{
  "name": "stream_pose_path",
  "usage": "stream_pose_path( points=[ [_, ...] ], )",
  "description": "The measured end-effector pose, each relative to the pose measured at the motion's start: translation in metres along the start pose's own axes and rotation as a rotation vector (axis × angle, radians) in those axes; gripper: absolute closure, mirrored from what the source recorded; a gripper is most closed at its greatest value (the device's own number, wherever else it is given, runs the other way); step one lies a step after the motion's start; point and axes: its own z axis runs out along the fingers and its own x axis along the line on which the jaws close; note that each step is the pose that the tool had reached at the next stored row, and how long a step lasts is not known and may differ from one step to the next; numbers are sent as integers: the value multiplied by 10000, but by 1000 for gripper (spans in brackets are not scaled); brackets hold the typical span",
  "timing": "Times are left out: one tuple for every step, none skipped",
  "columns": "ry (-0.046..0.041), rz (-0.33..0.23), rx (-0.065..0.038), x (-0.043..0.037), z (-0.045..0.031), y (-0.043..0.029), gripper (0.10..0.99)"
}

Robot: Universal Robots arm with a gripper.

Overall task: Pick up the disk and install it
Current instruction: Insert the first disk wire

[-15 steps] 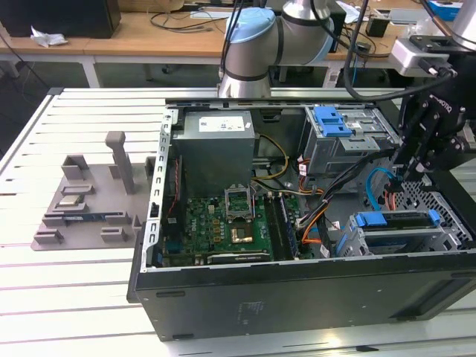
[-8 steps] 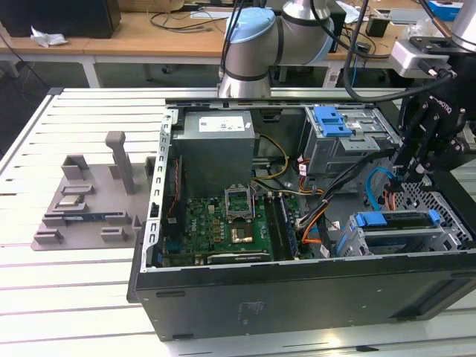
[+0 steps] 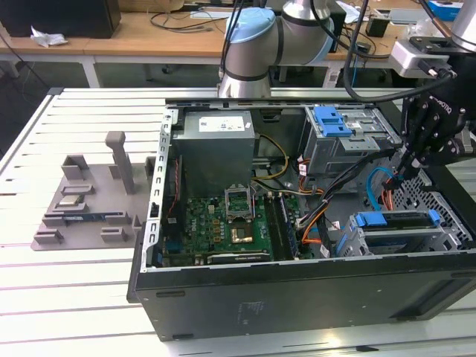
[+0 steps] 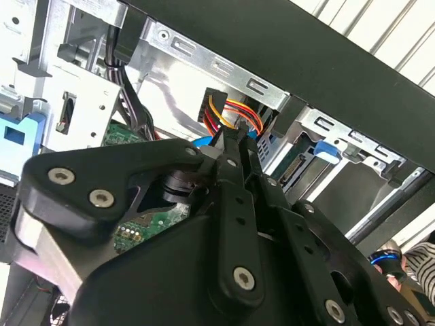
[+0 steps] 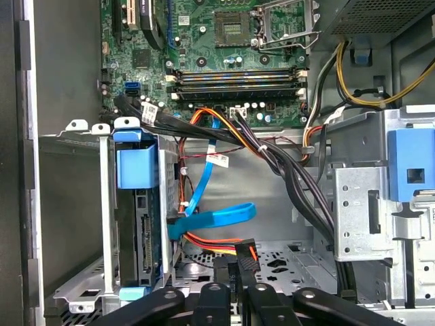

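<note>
**A:** Where's this set up?

**B:** A white slatted table (image 3: 74,290) with workbenches behind it. An open case (image 3: 297,305) lies on its side there, and the arm reaches into it at the exterior view's right.

**A:** What's the claw doing?

**B:** In the first wrist view the claw (image 5: 238,284) is closed on a black plug (image 5: 235,247). Red, orange and yellow wires (image 5: 204,239) trail from the plug. The second wrist view shows the same pinch, with the plug at the very tips. I'd say it's gripped that far out so the mating face stays free.

**A:** And the disk?

**B:** The disk (image 5: 139,231) isn't in the claw. It sits in its blue carrier inside the cage (image 5: 75,204), just beside the plug, with its connector edge facing the open floor of the case. It looks seated to me, so the pick and slide-in seem done and the work is at the cabling.

**A:** Anything crowding it?

**B:** A blue cable (image 5: 217,216) loops across right above the plug, and black cables (image 5: 285,170) run down past it. Further off are the board (image 5: 224,61), and at the case's far end the supply (image 3: 216,149). A grey fixture (image 3: 82,208) sits well apart on the table.
</note>
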Motion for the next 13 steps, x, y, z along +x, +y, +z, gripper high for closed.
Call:
stream_pose_path(
  points=[
    [1, 0, 0, 0, 0, 0, 922],
    [2, 0, 0, 0, 0, 0, 922],
    [4, 0, 0, 0, 0, 0, 922],
    [5, 0, 0, 0, 0, 0, 922],
    [8, 0, 0, 0, 0, 0, 922],
    [11, 0, 1, 0, 0, 0, 922],
    [12, 0, 1, 0, 0, 0, 922],
    [13, 0, 1, 1, 0, 0, 922],
    [12, 1, 0, 20, 1, 1, 922],
    [12, 0, 2, 70, 3, 14, 922],
    [13, 0, 3, 102, 3, 24, 922],
    [13, 0, 5, 137, 5, 34, 922],
    [12, 1, 7, 196, 7, 47, 922]
  ],
)
